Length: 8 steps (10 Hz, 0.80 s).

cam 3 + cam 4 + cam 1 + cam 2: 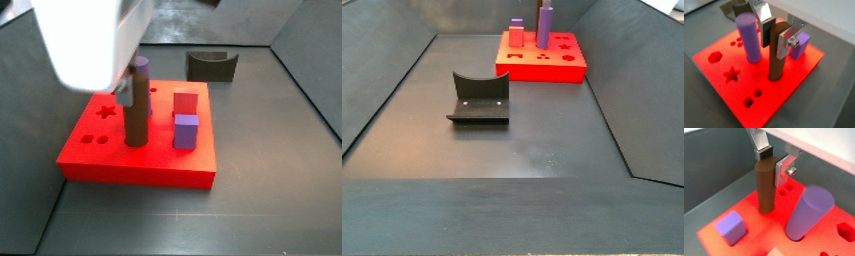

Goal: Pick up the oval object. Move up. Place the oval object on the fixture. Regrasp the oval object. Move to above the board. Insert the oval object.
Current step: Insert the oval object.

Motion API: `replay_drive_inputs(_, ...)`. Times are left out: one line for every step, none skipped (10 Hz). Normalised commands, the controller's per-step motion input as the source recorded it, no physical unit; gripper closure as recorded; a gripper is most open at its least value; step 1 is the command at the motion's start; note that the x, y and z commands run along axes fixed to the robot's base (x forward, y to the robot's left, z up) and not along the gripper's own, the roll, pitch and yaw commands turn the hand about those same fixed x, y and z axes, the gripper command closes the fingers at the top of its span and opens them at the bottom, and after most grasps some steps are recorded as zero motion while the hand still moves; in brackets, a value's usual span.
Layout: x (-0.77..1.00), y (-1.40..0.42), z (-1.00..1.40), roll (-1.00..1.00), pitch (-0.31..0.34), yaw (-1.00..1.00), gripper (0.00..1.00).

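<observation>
The tool (776,31) is over the board (784,100), fingers pinching the top of the oval object (777,56). The brown peg stands upright in the board beside the purple cylinder (749,37). The fixture (478,98) sits well apart.

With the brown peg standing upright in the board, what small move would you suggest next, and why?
Probably open the end effector and lift straight up. In both wrist views the oval object stands upright with its lower end in the board, beside the purple cylinder, and the fingers flank its top, so insertion looks complete.
</observation>
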Motion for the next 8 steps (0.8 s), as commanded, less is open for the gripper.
replay_drive_inputs(0.0,0.0,-0.07,0.0,-0.004,0.0,1.0)
replay_drive_inputs(0.0,0.0,-0.08,0.0,0.0,0.0,1.0)
replay_drive_inputs(0.0,0.0,0.0,0.0,-0.013,0.0,1.0)
replay_drive_inputs(-0.04,0.0,-0.22,0.34,0.074,0.0,1.0)
replay_drive_inputs(0.0,-0.11,-0.42,0.26,0.053,0.0,1.0)
replay_drive_inputs(-0.06,-0.05,-0.53,0.14,0.0,0.0,1.0)
replay_drive_inputs(-0.09,-0.05,-0.28,0.06,-0.004,-0.02,1.0)
replay_drive_inputs(0.0,0.0,0.0,0.0,0.0,0.0,1.0)
